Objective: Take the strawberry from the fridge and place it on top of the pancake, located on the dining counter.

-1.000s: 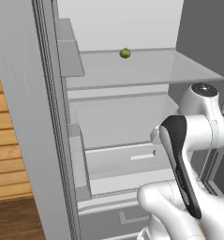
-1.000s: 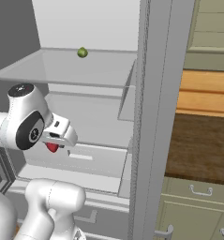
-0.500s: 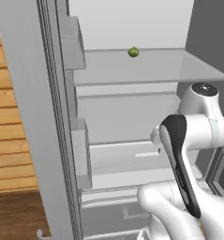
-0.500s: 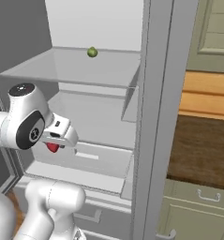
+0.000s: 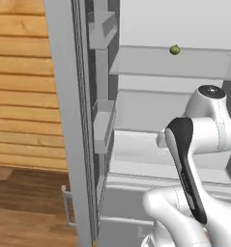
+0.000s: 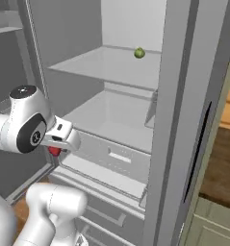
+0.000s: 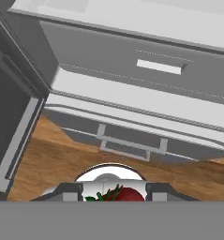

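Strawberry [image 7: 119, 194] sits pinched in the gripper [image 7: 114, 192], jaws closed on it, red flesh and green leaves showing between the two dark tips in the hand view; in the right base view a red spot [image 6: 54, 151] shows under the hand [image 6: 63, 137]. Berry lies straight ahead of the hand along the gripper's own line, roundish, no long axis worth noting. Hand points downward, out in front of the fridge [image 6: 179, 120]: below it wooden floor [image 7: 48, 154], then the lower drawer front with its bar handle [image 7: 130, 142], then the white crisper drawer [image 7: 146, 65] above that. Farther in, bare glass shelves [image 5: 170, 62]; a small green round fruit [image 5: 174, 49] rests near the back edge of the upper shelf, well apart from the hand. Judgement: pick looks done; the carry to the pancake comes next.
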